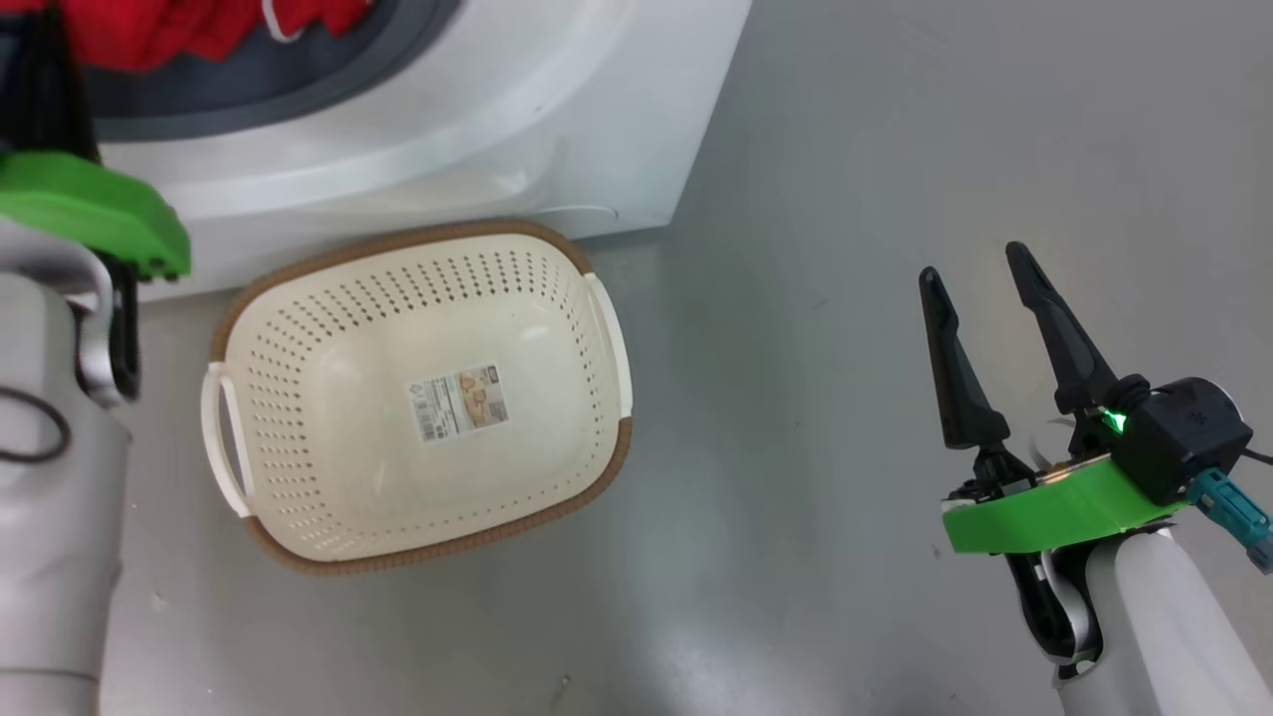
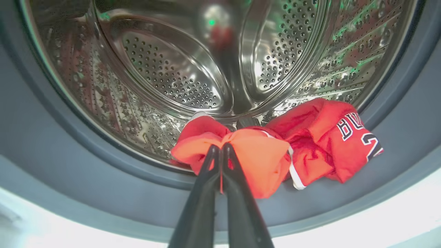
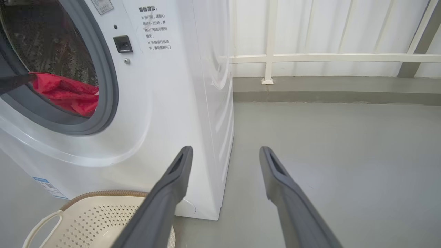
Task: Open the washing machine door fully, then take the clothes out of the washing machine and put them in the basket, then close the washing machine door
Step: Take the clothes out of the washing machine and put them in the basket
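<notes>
open floor right of the basket; the washing machine stands just behind it.

Left arm: the pale left forearm rises along the left edge of the head view, capped by a green left wrist bracket. The left gripper reaches forward, its jaws pressed together on a fold of the clothes. Right arm: the pale right forearm enters at lower right and carries a green right wrist bracket. The right gripper points up the view, its two dark fingers spread wide in free air.
</notes>
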